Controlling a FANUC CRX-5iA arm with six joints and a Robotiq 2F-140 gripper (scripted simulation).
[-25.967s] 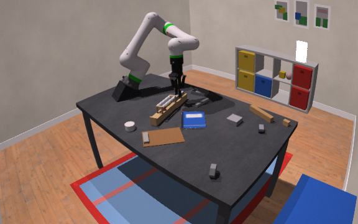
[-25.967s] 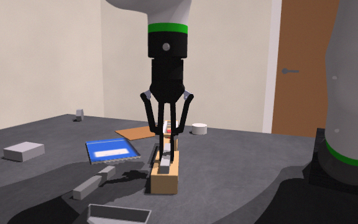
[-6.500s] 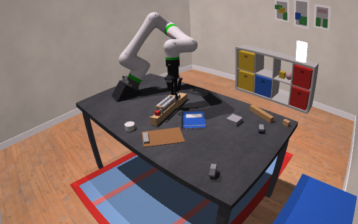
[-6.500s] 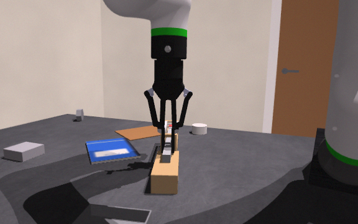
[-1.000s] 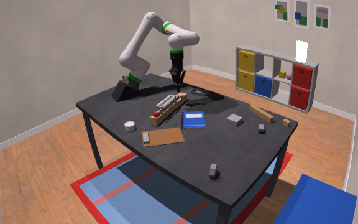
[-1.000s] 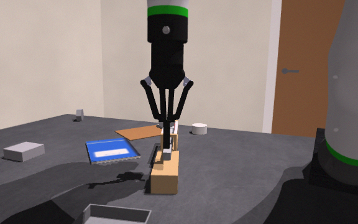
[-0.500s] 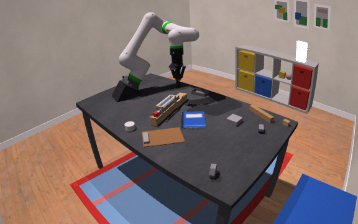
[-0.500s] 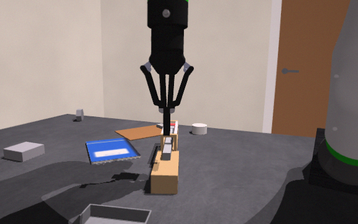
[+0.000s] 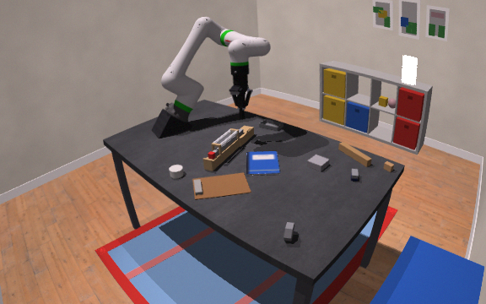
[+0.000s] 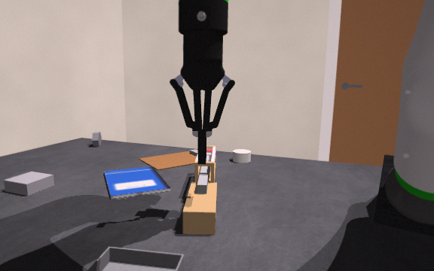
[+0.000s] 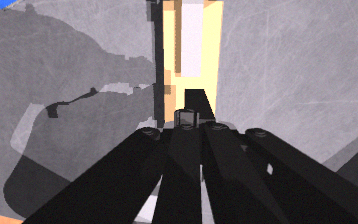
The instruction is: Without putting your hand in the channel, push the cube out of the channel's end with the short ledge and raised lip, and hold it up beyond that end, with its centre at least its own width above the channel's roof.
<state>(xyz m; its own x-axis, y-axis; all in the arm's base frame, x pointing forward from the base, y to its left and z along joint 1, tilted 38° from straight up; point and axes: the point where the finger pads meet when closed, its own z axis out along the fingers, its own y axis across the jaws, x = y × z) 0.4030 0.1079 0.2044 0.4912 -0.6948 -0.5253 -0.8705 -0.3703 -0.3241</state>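
Observation:
A tan wooden channel (image 9: 246,133) (image 10: 200,212) (image 11: 168,35) lies on the dark table (image 9: 332,203), with a grey strip along its top. The red cube (image 9: 212,154) (image 10: 210,150) sits at the channel's end farthest from the arm's base. My gripper (image 9: 241,111) (image 10: 202,159) (image 11: 193,105) is shut, with nothing seen between its fingers. It points straight down and hangs over the channel's end nearest the arm's base, fingertips just above it. A thin dark shadow (image 9: 236,153) (image 10: 187,186) lies on the table alongside the channel.
A blue book (image 9: 262,162) (image 10: 136,182) lies right of the channel. A brown board (image 9: 226,186) with a grey block, a white cylinder (image 9: 176,171) and a grey tray (image 9: 270,123) (image 10: 142,260) lie nearby. A grey box (image 9: 318,162) and a wooden bar (image 9: 354,154) lie farther right.

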